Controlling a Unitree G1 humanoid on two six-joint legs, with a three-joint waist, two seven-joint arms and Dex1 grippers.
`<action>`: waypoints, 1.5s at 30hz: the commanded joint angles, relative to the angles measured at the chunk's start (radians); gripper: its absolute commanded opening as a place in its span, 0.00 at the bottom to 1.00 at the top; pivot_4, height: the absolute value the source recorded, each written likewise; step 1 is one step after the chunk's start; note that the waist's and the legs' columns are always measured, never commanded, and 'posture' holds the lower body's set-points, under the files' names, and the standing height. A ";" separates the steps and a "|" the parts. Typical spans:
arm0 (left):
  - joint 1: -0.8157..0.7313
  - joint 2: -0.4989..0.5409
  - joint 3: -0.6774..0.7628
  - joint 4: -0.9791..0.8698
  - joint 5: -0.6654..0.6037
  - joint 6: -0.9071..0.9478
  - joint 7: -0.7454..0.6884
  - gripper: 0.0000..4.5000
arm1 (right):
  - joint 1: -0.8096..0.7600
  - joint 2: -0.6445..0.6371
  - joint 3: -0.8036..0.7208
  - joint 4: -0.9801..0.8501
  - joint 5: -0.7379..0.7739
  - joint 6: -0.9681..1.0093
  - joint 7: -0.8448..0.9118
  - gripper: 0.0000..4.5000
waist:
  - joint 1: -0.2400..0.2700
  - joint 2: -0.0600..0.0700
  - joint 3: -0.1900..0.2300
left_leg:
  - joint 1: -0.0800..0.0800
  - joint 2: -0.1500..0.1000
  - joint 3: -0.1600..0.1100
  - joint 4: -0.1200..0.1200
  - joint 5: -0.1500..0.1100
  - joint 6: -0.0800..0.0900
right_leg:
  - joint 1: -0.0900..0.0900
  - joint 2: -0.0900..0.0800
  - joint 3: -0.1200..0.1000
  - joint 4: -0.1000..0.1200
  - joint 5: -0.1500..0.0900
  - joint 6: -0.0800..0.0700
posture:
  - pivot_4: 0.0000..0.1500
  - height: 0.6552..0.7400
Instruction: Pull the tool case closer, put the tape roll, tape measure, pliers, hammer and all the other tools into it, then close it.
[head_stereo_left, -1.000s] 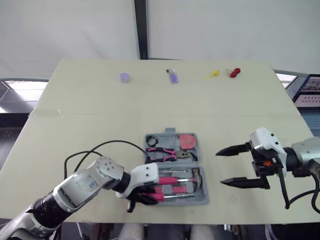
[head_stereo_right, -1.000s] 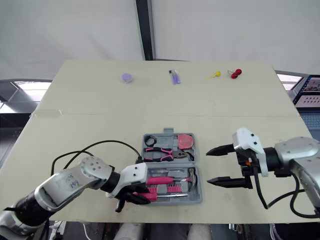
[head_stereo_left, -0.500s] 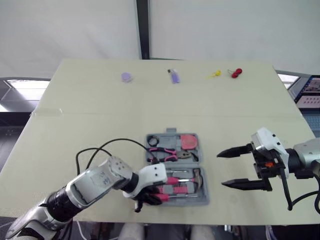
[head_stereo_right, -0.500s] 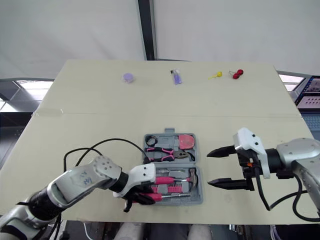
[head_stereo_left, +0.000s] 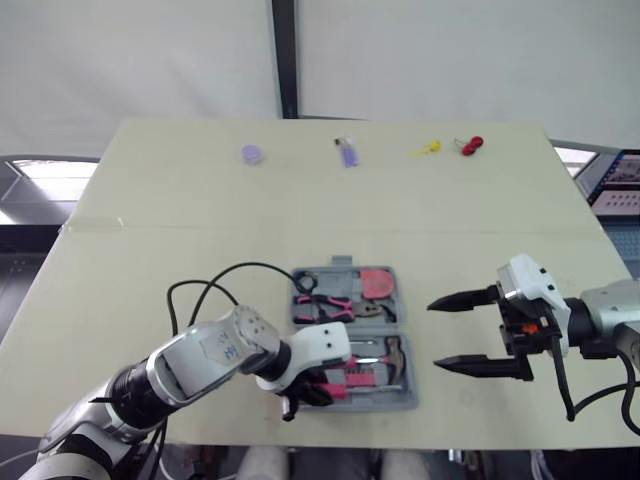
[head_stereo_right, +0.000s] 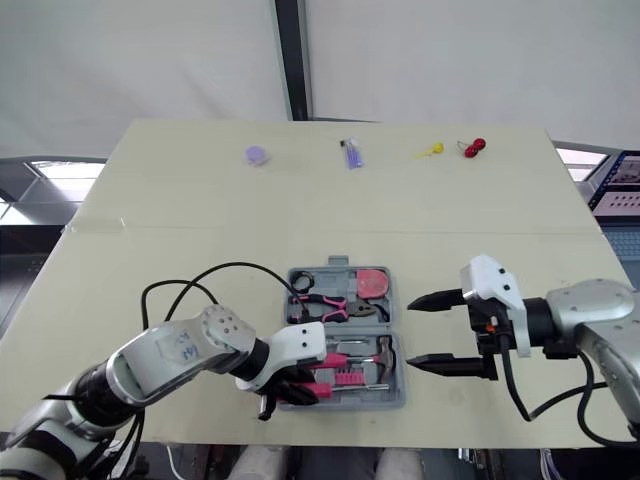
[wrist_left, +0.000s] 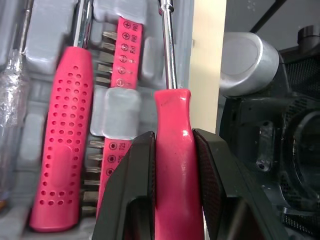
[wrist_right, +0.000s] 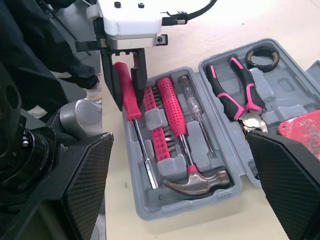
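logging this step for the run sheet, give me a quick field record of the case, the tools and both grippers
tool case: open, lid laid flat
left gripper: shut on the screwdriver by its red handle, at the case's near edge
screwdriver seated: cannot tell
right gripper: open, holding nothing, hovering to the right of the case
tools in case: hammer, pliers, tape roll, tape measure
case closed: not yet

screwdriver (wrist_left: 172, 115) butt end cut off by frame, handle flanks covered by left gripper (wrist_left: 172, 136) | tool case (head_stereo_left: 403, 392) near-left corner under that gripper | tape measure (wrist_right: 300, 131) clipped at edge | purple bit (head_stereo_left: 250, 153), yellow bit (head_stereo_left: 425, 149), red bit (head_stereo_left: 470, 145) too small to identify
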 joint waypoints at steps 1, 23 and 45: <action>-0.026 -0.012 0.000 -0.048 -0.039 0.024 0.006 0.14 | 0.009 0.007 -0.027 -0.037 0.022 -0.003 -0.014 1.00 | 0.001 0.000 0.000 | 0.000 0.000 0.000 0.000 0.000 0.000 | 0.000 0.000 0.000 0.000 0.000 0.000 | 1.00 1.00; -0.079 -0.008 -0.113 0.022 -0.019 -0.051 0.037 0.14 | 0.097 -0.077 -0.045 0.006 -0.026 -0.060 0.090 1.00 | 0.001 0.000 0.000 | -0.001 0.000 0.000 0.001 0.000 0.000 | 0.000 0.000 0.000 0.000 0.000 0.000 | 1.00 1.00; -0.082 -0.061 -0.129 0.082 -0.001 -0.085 0.070 0.14 | 0.134 -0.097 -0.071 0.005 -0.039 -0.067 0.105 1.00 | 0.001 0.000 0.000 | -0.001 0.000 0.000 0.002 0.000 0.000 | 0.000 0.000 0.000 0.000 0.000 0.000 | 1.00 1.00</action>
